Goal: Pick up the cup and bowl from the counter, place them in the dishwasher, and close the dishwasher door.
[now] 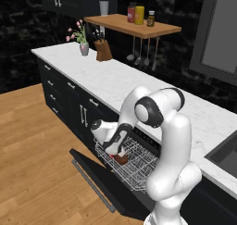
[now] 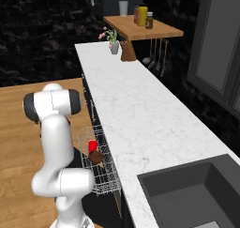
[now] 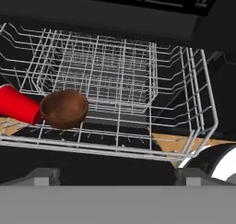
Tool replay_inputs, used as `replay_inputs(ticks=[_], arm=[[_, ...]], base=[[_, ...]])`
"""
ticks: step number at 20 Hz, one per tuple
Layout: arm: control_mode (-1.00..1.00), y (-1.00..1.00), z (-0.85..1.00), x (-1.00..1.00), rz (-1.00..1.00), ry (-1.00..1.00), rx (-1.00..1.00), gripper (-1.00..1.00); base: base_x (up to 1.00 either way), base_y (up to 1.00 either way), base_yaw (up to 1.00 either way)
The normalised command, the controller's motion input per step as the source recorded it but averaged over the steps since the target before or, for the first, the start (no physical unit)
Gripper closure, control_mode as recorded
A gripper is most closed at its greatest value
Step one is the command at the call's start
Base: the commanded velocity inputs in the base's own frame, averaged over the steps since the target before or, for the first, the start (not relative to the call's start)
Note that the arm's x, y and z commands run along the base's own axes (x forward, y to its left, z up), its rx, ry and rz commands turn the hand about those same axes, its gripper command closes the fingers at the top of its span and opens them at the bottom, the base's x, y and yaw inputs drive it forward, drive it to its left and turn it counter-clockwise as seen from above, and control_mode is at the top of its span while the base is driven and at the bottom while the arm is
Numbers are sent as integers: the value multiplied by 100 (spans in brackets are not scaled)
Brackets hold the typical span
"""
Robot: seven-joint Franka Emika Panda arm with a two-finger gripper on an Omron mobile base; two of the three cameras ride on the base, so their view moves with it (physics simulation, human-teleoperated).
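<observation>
The dishwasher door (image 1: 95, 173) hangs down open and the white wire rack (image 3: 120, 75) is pulled out over it. In the rack's left part the dark brown bowl (image 3: 64, 109) rests tilted on the wires. The red cup (image 3: 16, 109) lies on its side touching the bowl's left. From the right base view the cup (image 2: 93, 146) and the bowl (image 2: 95, 157) sit together in the rack. My gripper (image 3: 117, 174) is open, its fingers wide apart with nothing between them, just in front of the rack's edge. It hovers with the bowl (image 1: 121, 159) ahead of it and off to the left.
The white marble counter (image 1: 115, 80) runs above the black cabinets, with a knife block (image 1: 103, 50) and a flower vase (image 1: 84, 47) at its far end. A wooden shelf (image 1: 134, 26) carries bottles. A dark sink (image 2: 187, 189) lies to the right. Wooden floor (image 1: 32, 145) spreads to the left.
</observation>
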Motion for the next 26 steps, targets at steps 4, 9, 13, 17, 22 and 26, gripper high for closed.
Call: replay_inputs(ticks=[4,9,13,17,22,26], arm=[[-100,34,13,-2,-17,-10,11,-100],[-100,35,-23,7,-6,-19,3,-100],[-100,54,-43,0,-2,-23,0,-100],[-100,53,-52,0,-6,-16,2,-100],[-100,46,-39,-8,-13,-12,7,-100],[-100,27,-19,-30,-17,-7,11,-100]], base=[[0,0,0],[0,0,0],[0,0,0],[0,0,0],[0,0,0],[0,0,0]])
